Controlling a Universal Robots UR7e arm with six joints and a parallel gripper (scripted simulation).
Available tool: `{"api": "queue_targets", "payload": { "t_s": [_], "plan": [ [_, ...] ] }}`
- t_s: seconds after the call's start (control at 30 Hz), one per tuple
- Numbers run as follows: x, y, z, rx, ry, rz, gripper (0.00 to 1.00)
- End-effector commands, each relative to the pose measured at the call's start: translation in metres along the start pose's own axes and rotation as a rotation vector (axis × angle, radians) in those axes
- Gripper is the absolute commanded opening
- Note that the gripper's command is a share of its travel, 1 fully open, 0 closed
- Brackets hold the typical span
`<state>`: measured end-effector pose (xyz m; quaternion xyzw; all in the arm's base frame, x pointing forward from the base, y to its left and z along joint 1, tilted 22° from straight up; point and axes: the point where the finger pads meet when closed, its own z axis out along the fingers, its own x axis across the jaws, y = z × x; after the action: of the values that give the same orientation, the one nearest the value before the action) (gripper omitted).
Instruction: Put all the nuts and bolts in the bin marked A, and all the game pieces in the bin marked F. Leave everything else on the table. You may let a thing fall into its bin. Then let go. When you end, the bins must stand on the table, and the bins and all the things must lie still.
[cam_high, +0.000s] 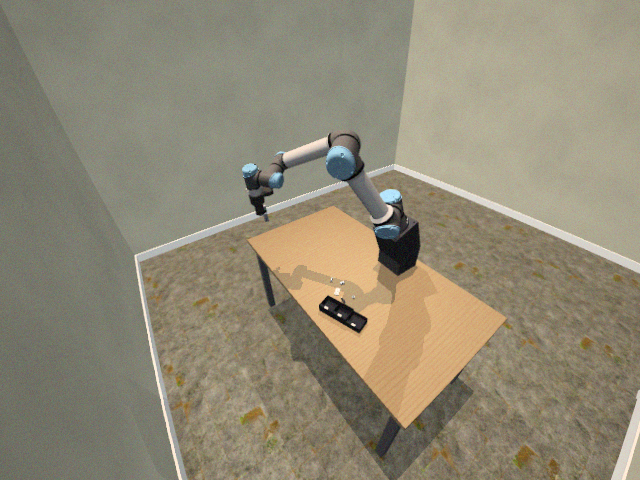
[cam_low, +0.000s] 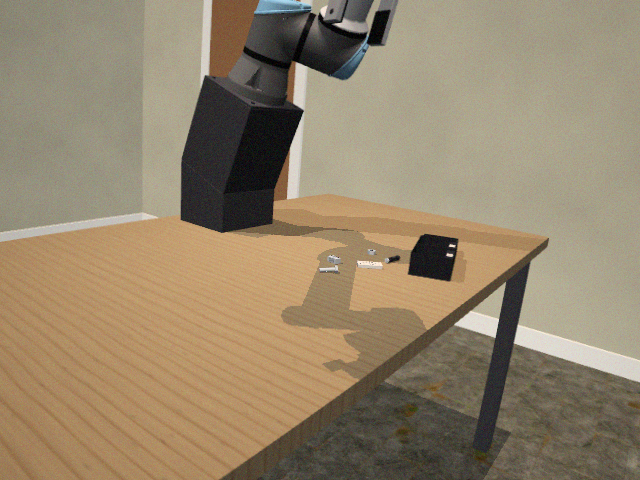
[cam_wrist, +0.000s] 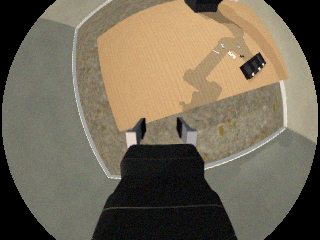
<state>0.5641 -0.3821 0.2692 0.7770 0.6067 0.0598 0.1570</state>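
Note:
My gripper (cam_high: 265, 217) (cam_low: 355, 29) (cam_wrist: 161, 124) is open and empty, high above and beyond the table's edge, far from the small things. A silver bolt-like piece (cam_high: 331, 279) (cam_low: 328, 269) (cam_wrist: 216, 52) lies on the table. Near it is a small pale piece (cam_high: 342, 282) (cam_low: 334, 259) (cam_wrist: 222, 45), its kind unclear. A white domino-like block (cam_high: 337, 291) (cam_low: 369, 265) (cam_wrist: 231, 55) lies between these and the black three-compartment bin row (cam_high: 342, 313) (cam_low: 433, 258) (cam_wrist: 252, 66). A tiny pale piece (cam_high: 353, 297) (cam_low: 371, 252) lies apart. The bins' letters are unreadable.
A dark, short rod-like thing (cam_high: 342, 300) (cam_low: 392, 258) (cam_wrist: 242, 56) lies close beside the bin row. The wooden table (cam_high: 320, 237) (cam_low: 155, 310) (cam_wrist: 140, 70) carries the arm's black pedestal (cam_high: 399, 248) (cam_low: 232, 155). The bin row stands near one long table edge.

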Motion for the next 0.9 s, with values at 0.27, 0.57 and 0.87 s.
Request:
{"api": "queue_targets", "payload": {
  "t_s": [0.27, 0.57, 0.87],
  "plan": [
    [0.0, 0.0, -0.001, -0.002, -0.001, 0.0, 1.0],
    [0.003, 0.0, 0.01, 0.002, 0.002, -0.001, 0.31],
    [0.019, 0.002, 0.08, 0.002, 0.001, -0.001, 0.31]
  ]
}}
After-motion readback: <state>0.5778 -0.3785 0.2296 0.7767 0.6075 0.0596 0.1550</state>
